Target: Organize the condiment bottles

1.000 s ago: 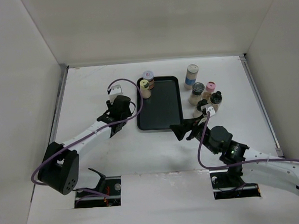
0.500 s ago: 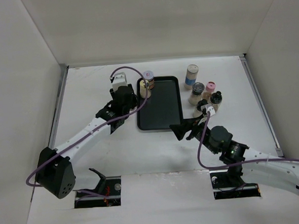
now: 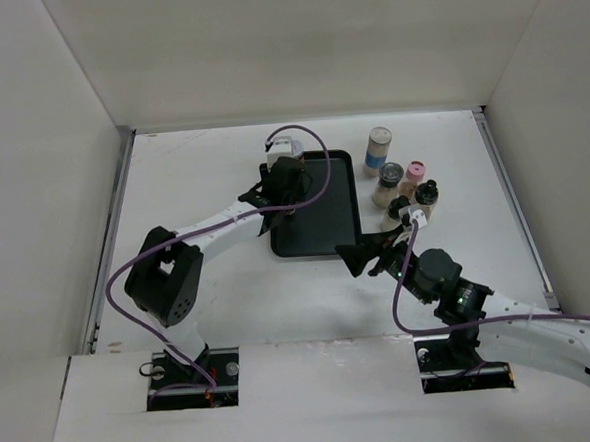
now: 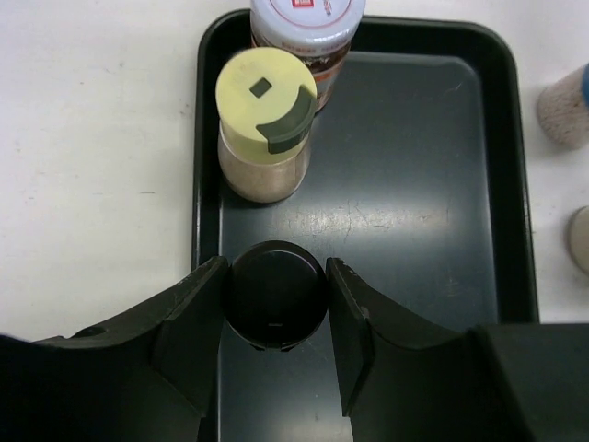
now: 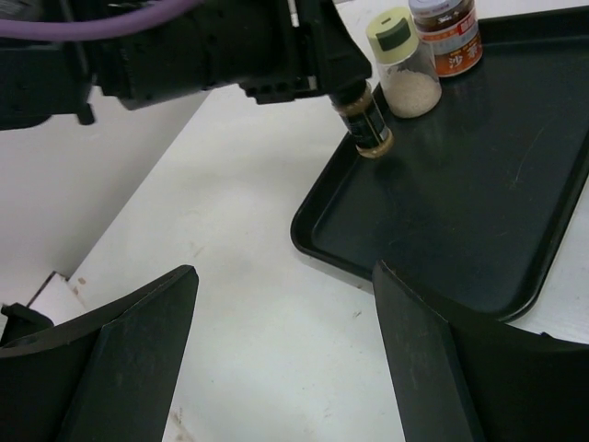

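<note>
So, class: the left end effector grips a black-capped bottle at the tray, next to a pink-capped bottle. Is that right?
Not quite. The left end effector grips the black-capped bottle at the tray, but its neighbour is a yellow-capped bottle, as the left wrist view shows. The pink-capped bottle stands off the tray.

A robotics lab test cell: a bare white counter (image 3: 202, 177) boxed in by plain white walls (image 3: 295, 51), left arm (image 3: 210, 229) and right arm (image 3: 512, 323) bolted at its near edge, purple cables (image 3: 112, 292) trailing.
</note>
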